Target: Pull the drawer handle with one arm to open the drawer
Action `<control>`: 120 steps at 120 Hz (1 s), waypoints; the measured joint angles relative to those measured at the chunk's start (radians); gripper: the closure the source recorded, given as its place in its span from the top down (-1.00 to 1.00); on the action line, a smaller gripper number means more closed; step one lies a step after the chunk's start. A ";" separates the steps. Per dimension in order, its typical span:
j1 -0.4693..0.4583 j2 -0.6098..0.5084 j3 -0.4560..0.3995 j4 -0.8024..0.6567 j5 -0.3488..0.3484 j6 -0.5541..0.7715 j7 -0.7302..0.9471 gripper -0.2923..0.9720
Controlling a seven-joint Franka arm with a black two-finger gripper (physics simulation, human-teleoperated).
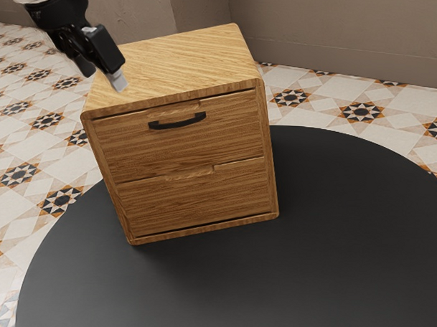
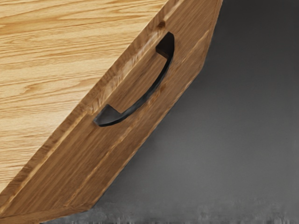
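Black pincer (image 1: 119, 80) sits upper left of the exterior frame, over the left edge of the cabinet top, its tip angled down toward the frame's right. Cannot tell whether it is spread or pressed together. It is well apart from the drawer handle.

- Tiled floor (image 1: 33, 128): patterned, along the left side and upper right of frame
- Round black table (image 1: 344, 268): takes up the lower right
- Wooden cabinet (image 1: 179, 62): upright on the table, left of centre, two drawers stacked in its front
- Upper drawer (image 1: 197, 152): front flush with the cabinet frame, shut
- Lower drawer (image 1: 196, 198): flush likewise
- Drawer handle (image 1: 177, 122): black curved bar near the top edge of the upper drawer, centre-left of frame
- Wrist view: drawer handle (image 2: 140, 93) runs diagonally mid-frame, just under the cabinet top's front edge, with the dark table on the right of frame
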 joint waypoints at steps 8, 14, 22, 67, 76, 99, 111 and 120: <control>-0.025 0.000 -0.001 -0.002 0.005 -0.017 0.009 0.54; -0.025 0.000 -0.001 -0.006 0.009 -0.035 0.016 0.54; -0.013 0.004 -0.002 -0.007 0.022 -0.065 0.025 0.54; 0.000 -0.266 -0.112 -0.471 0.113 0.151 0.235 0.54; -0.003 -0.388 -0.186 -0.617 0.136 0.281 0.280 0.54; 0.043 -0.380 -0.227 -0.728 0.248 0.528 0.382 0.54; 0.046 -0.324 -0.228 -0.726 0.374 0.576 0.424 0.54; 0.043 -0.319 -0.230 -0.725 0.426 0.600 0.450 0.54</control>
